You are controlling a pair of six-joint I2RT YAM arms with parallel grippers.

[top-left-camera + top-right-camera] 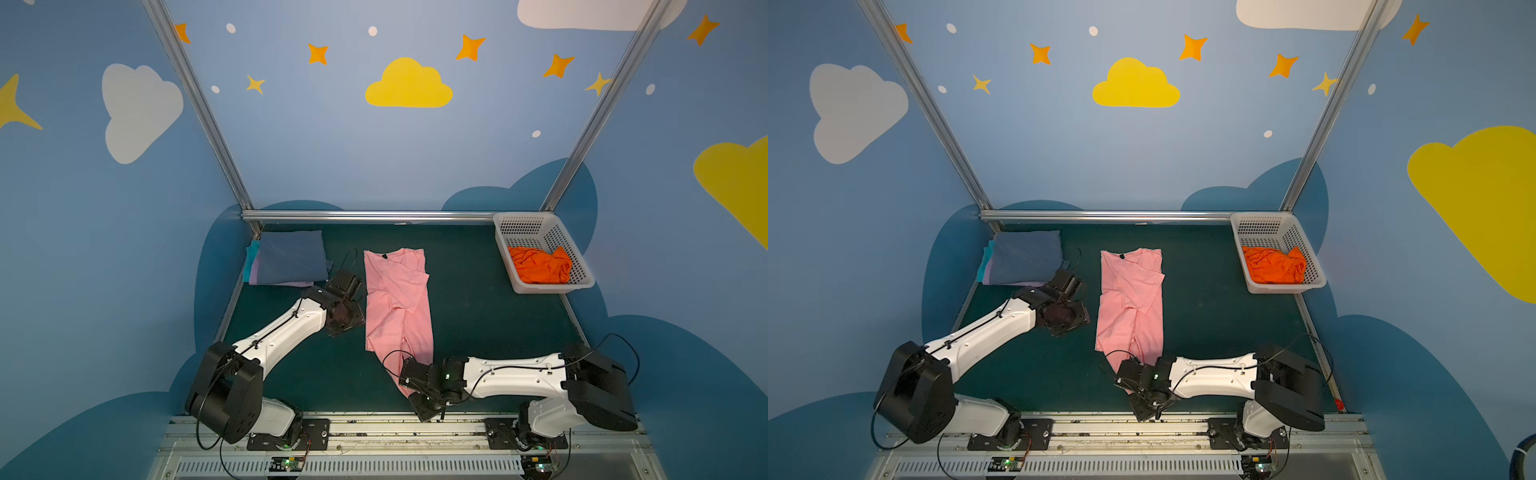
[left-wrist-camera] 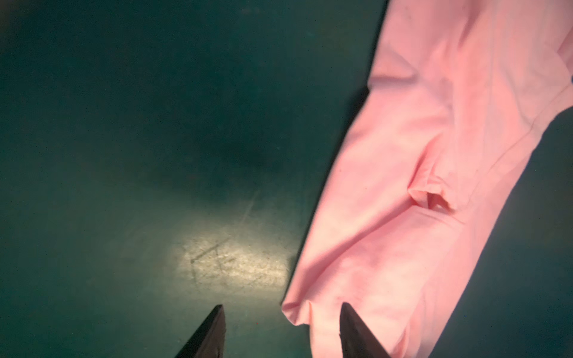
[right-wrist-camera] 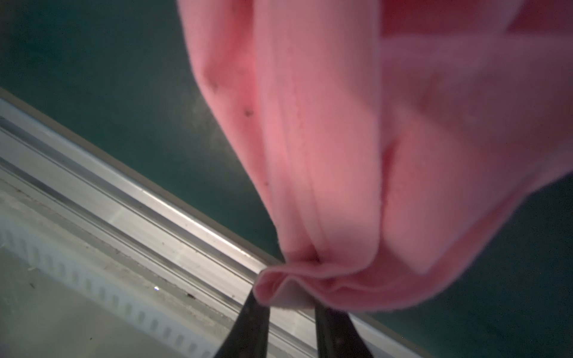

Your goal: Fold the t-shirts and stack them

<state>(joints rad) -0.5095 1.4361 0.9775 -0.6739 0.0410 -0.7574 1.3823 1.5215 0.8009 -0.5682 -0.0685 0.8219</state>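
Note:
A light pink t-shirt (image 1: 397,303) (image 1: 1131,307) lies folded lengthwise mid-mat, its near end drawn to a point toward the front rail. My right gripper (image 3: 291,297) (image 1: 409,380) is at that near end, its jaws slightly apart and the bunched pink hem (image 3: 325,279) draped over its fingertips. My left gripper (image 2: 282,307) (image 1: 358,291) hovers open at the shirt's left edge, one fingertip (image 2: 350,319) over pink cloth (image 2: 418,186) and its partner over bare mat. A folded stack sits back left, slate-blue (image 1: 291,255) over lavender (image 1: 282,284) and teal (image 1: 249,262). An orange t-shirt (image 1: 540,266) lies crumpled in the basket.
The white perforated basket (image 1: 505,232) stands at the back right corner of the green mat (image 1: 478,316). An aluminium rail (image 1: 374,419) runs along the front edge just below my right gripper. Metal frame posts and painted walls close the back and sides.

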